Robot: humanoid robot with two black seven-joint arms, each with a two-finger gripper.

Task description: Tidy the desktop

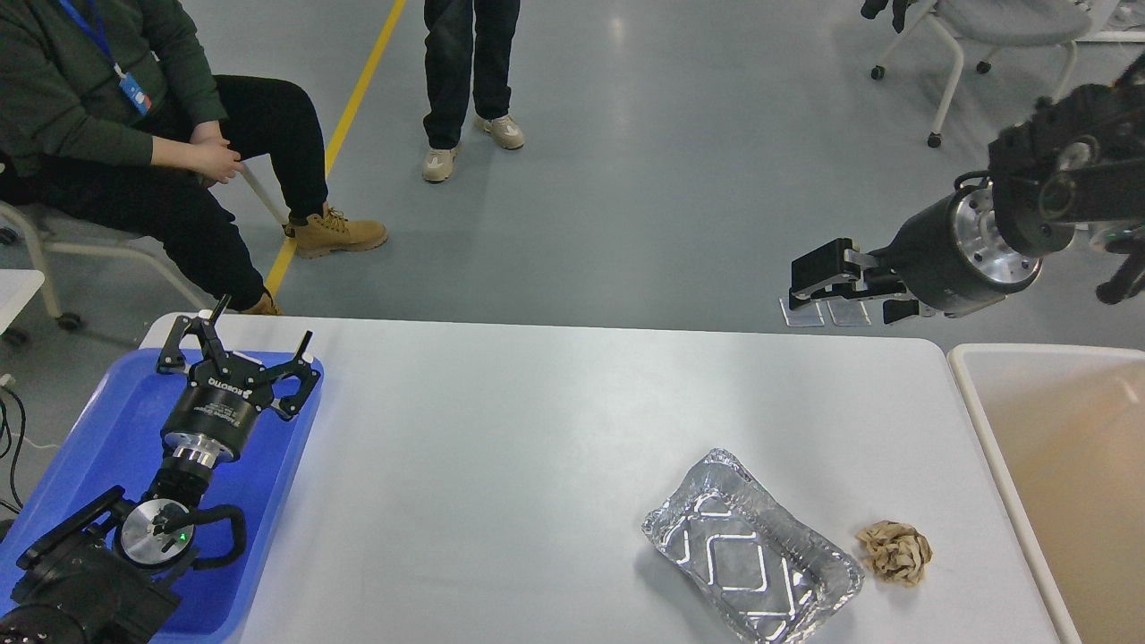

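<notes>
Grey glossy floor (698,179) across the far half of the view, crossed by a yellow line (344,125) running far-right to near-left. Desktop (501,447) filling the near half: white-grey, smooth, rounded far corners, long axis running left to right, far edge roughly level across the view; near edge cut off by the frame.

Beige white-rimmed bin (1064,465) just beside the desktop's right end, inside not visibly holding anything. Blue tray (268,501) on the desktop's left end, long axis running near to far, tilted slightly rightward at the far end.

Seated person (116,134) at far left, dark green top, blue lanyard, tan boots. Standing person's legs (470,80) beyond the table, pale shoes. Wheeled chair (993,36) at far right.

Left gripper (237,344) above the far end of the tray, fingers spread wide, nothing between them, pointing away. Right gripper (827,300) hanging beyond the far right corner of the desktop, over the floor, pointing left; fingers spread wide, nothing between them.

Foil container (751,563) on the near right part of the desktop, upright, open side up, long axis running far-left to near-right. Crumpled brown paper ball (894,552) just beside its right end, apart from it, between container and bin.
</notes>
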